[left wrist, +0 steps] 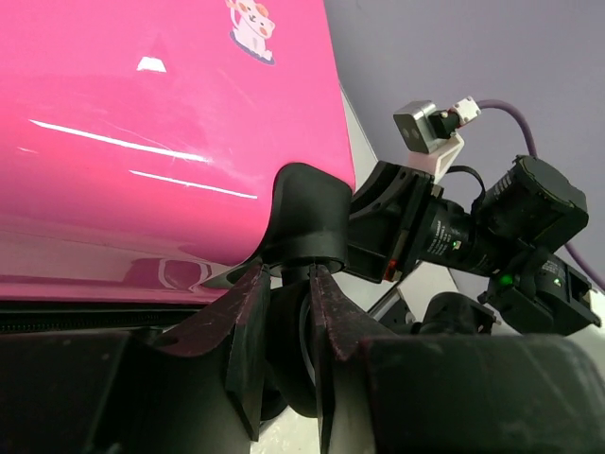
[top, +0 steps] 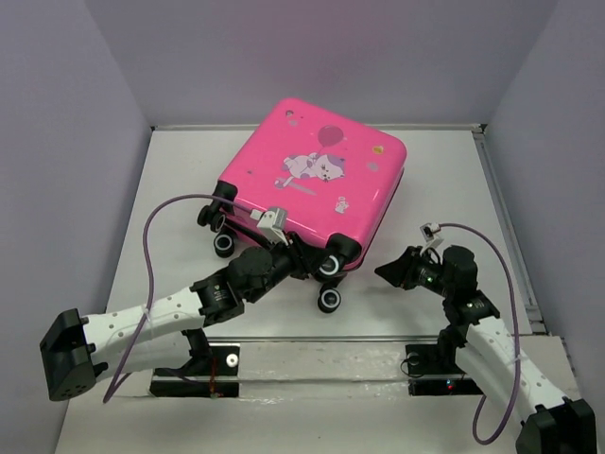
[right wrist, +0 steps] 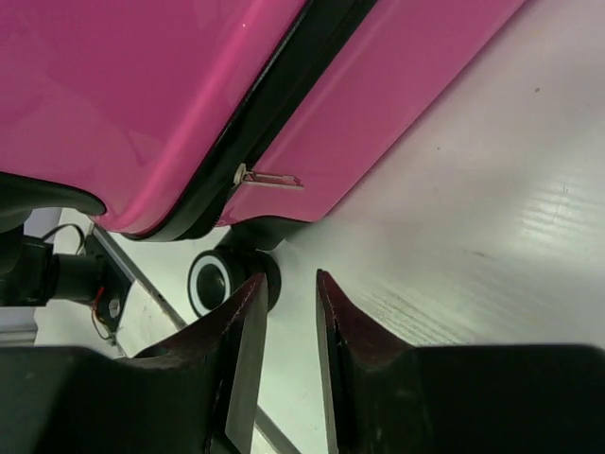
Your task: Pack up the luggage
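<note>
White table (top: 444, 189), closed pink luggage (top: 312, 180), left claw (top: 307, 257) hidden among wheels

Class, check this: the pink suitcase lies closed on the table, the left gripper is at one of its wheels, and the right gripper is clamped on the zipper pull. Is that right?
Not quite. The right gripper holds nothing: the right wrist view shows its fingers apart from the zipper pull. The rest stands: the suitcase lies closed, and the left gripper is at a wheel.
</note>
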Controlling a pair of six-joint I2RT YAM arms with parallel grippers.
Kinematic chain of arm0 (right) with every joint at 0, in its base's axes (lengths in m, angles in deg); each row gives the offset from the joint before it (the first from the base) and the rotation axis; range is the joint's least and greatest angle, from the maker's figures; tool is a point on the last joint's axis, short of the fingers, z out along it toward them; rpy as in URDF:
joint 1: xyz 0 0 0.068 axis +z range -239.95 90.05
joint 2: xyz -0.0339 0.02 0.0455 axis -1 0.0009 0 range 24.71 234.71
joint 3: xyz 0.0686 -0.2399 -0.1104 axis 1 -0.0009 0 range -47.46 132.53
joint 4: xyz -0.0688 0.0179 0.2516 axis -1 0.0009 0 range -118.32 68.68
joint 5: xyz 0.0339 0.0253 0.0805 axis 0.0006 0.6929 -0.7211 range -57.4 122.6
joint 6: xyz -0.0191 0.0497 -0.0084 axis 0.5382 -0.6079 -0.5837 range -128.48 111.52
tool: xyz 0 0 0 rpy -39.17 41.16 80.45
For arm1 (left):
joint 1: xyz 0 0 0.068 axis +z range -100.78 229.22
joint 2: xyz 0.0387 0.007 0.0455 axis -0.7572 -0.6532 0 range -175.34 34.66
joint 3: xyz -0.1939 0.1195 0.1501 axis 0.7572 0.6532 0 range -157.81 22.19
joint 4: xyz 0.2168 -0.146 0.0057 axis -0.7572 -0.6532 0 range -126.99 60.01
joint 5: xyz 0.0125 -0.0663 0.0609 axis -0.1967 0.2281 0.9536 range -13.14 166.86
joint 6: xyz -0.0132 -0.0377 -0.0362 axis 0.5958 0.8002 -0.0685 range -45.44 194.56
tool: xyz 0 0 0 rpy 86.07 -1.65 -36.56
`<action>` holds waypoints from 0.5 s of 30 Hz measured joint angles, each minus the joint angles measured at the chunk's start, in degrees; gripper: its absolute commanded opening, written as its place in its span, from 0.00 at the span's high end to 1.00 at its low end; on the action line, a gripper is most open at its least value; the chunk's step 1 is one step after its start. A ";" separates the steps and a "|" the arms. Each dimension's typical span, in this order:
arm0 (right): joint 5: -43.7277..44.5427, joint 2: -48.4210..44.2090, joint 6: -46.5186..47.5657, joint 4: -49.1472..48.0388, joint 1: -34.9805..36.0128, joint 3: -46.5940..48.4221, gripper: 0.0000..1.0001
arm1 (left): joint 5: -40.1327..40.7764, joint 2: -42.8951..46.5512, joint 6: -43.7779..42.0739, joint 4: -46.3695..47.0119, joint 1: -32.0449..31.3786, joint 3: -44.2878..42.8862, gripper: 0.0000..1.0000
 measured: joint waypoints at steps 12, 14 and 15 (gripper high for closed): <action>2.03 16.39 0.66 -15.30 4.28 -0.44 0.59 | -3.76 1.49 1.79 -6.23 5.29 -2.36 0.94; 2.51 18.91 1.29 -17.11 6.19 -0.42 0.57 | -4.57 2.56 1.46 -7.43 8.20 -2.36 0.94; 2.67 20.15 1.68 -17.97 7.28 -0.39 0.54 | -3.80 3.23 1.16 -7.87 11.82 -2.36 0.94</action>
